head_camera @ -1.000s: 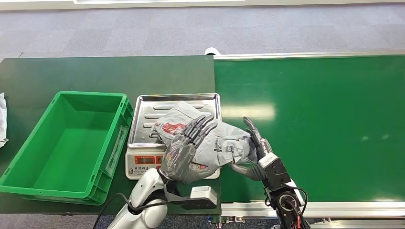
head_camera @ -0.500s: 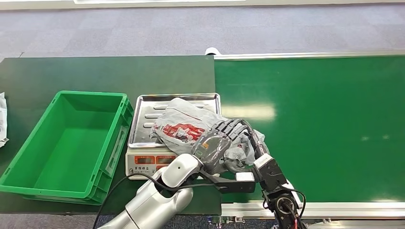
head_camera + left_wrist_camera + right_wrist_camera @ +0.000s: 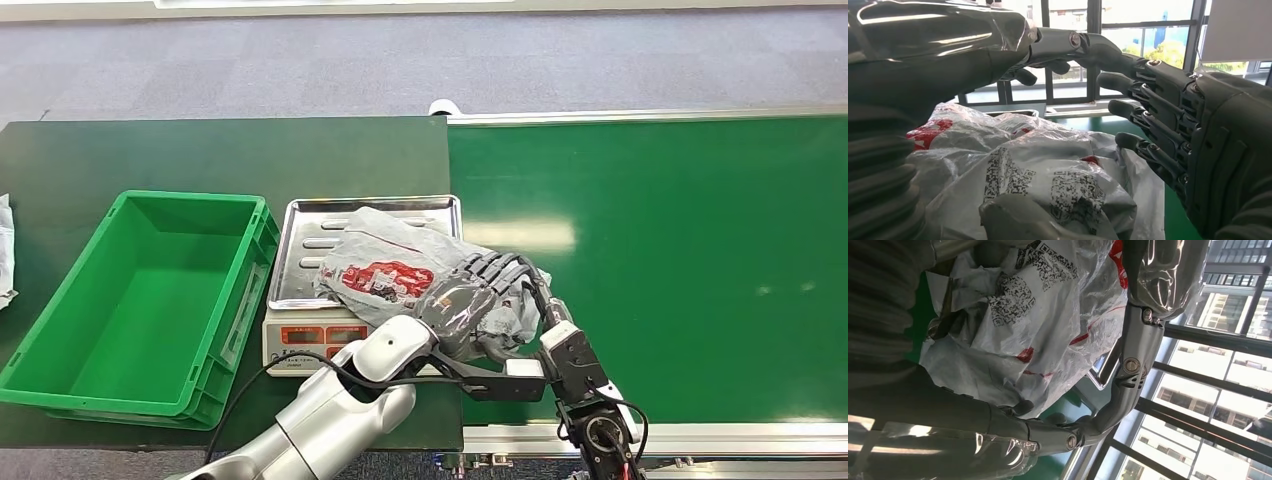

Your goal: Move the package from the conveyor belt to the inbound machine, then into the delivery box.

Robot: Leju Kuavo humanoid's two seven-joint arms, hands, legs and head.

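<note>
The package (image 3: 385, 265), a crumpled grey plastic bag with red print and black codes, lies on the scale's steel tray (image 3: 310, 225), its right end hanging toward the conveyor belt (image 3: 680, 260). My left hand (image 3: 462, 300) reaches across and arches over that right end. In the left wrist view its fingers (image 3: 948, 45) stretch above the package (image 3: 1048, 170) with a gap, and the thumb lies against the bag from the other side. My right hand (image 3: 540, 300) stands just right of the bag, its fingers (image 3: 1168, 135) slightly curled with tips touching it.
An empty green crate (image 3: 150, 290) stands left of the scale (image 3: 300, 340) on the dark table (image 3: 220, 155). A white object (image 3: 5, 250) lies at the table's left edge. The belt stretches bare to the right, with a metal rail along its near edge.
My left hand has moved from the top of the package over the scale to its right end, next to my right hand. The bag shifted slightly; my right hand barely moved.
</note>
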